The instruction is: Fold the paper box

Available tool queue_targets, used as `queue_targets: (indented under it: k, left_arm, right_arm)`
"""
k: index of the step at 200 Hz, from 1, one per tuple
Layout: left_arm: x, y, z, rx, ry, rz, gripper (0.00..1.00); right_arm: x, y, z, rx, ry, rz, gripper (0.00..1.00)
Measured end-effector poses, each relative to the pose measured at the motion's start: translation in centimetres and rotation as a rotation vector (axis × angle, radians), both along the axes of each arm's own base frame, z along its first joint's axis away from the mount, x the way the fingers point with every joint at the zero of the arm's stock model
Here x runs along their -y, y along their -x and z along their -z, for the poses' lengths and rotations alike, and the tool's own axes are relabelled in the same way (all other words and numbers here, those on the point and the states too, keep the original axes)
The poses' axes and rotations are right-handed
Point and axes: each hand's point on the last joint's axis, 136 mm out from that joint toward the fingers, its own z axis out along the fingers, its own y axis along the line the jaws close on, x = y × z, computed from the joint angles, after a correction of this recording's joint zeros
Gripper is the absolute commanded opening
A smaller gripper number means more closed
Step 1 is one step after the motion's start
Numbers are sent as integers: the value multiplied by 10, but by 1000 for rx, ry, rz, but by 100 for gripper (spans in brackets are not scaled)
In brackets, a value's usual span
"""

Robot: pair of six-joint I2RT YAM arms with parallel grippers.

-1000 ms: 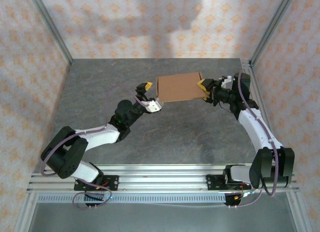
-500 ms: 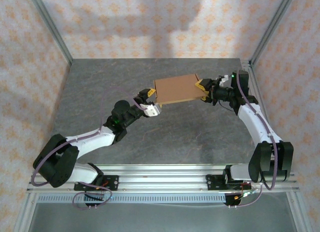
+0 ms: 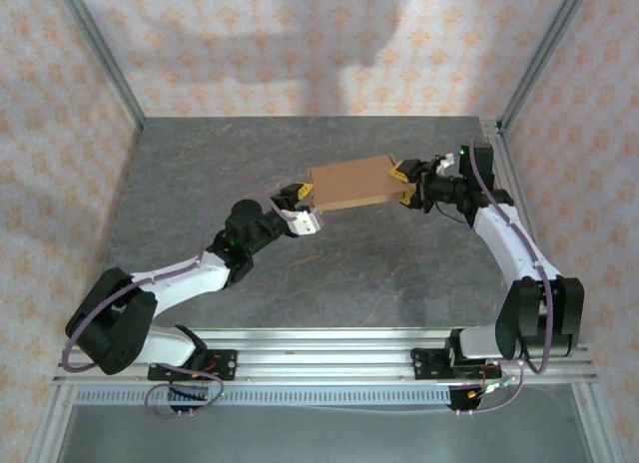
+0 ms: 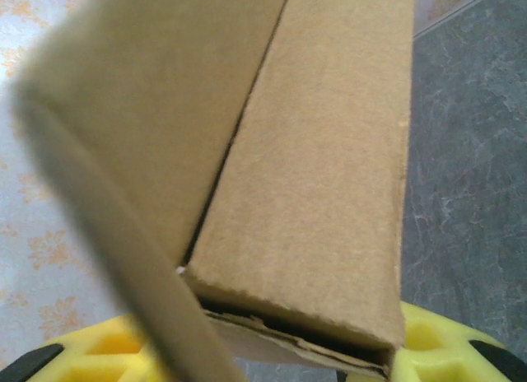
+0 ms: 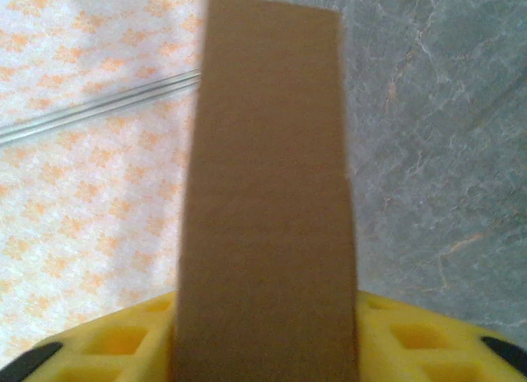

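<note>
Your left arm stretched low over the counter (image 3: 200,164) toward 1 o'clock, its left tool (image 3: 303,206) pinching the paper box (image 3: 349,184) at its 8 o'clock corner. Your right arm bent inward, its right tool (image 3: 403,184) pinching the 3 o'clock end. The box sat right of centre.

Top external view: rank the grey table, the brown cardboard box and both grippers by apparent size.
1. grey stone-patterned table
2. brown cardboard paper box
3. left gripper and right gripper: too alike to rank
</note>
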Motion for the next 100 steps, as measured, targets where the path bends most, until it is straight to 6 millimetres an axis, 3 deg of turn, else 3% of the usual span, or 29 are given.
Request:
queue_targets:
  k: [57, 100]
  left_arm:
    - [0, -6, 12, -84, 12, 12, 41]
    - [-3, -14, 28, -212, 33, 30, 41]
  right_arm:
    - [10, -8, 3, 25, 51, 55, 71]
    - [45, -14, -1, 82, 157, 178, 79]
